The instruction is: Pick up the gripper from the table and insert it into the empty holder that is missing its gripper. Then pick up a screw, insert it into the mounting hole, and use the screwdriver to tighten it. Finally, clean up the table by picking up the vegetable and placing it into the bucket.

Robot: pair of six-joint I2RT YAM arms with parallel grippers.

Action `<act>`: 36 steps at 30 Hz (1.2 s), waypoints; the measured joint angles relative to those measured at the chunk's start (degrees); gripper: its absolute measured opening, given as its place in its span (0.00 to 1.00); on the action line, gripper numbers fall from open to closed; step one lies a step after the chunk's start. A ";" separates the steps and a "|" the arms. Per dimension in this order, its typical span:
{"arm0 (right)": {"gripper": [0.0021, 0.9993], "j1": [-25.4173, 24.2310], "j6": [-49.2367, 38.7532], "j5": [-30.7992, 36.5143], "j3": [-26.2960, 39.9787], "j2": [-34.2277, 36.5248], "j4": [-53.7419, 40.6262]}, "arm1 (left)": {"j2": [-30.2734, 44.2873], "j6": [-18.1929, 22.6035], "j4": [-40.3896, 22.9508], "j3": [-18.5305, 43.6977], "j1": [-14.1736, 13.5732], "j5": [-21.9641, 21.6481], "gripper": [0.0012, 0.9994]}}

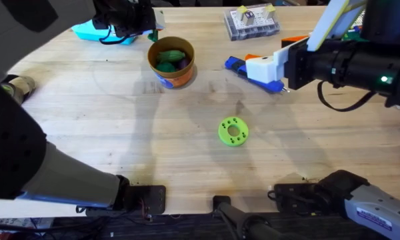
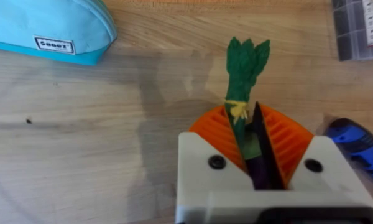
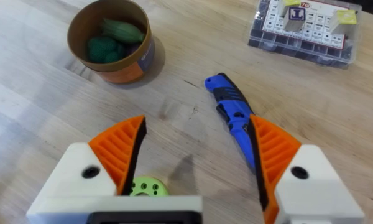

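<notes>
Cleanup under way: vegetable (image 2: 245, 68) clamped between left gripper (image 2: 255, 146) pads above the table beside the bucket (image 1: 171, 61), not yet dropped in; right gripper (image 3: 196, 158) spread wide, empty.

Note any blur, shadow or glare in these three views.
Overhead: left arm's dark blurred bulk at lower left; soft arm shadows on the light wooden table. Left wrist: dark-green toy vegetable sharp, shadow beside it. Right wrist: orange-padded right gripper slightly soft; no strong glare.
</notes>
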 joint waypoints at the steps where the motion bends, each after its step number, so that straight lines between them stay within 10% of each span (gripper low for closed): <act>1: 0.96 0.00 0.00 -0.04 -0.02 0.04 -0.69 | 0.70 -0.56 -0.59 -0.02 -0.07 -0.08 0.28; 19: 0.96 0.00 0.00 -0.02 -0.02 0.02 -0.80 | -5.10 4.42 -13.42 1.69 5.51 -2.21 0.28; 36: 0.96 0.00 0.03 -2.66 0.07 3.01 -0.92 | -6.59 -5.02 -9.91 1.73 5.85 2.36 0.28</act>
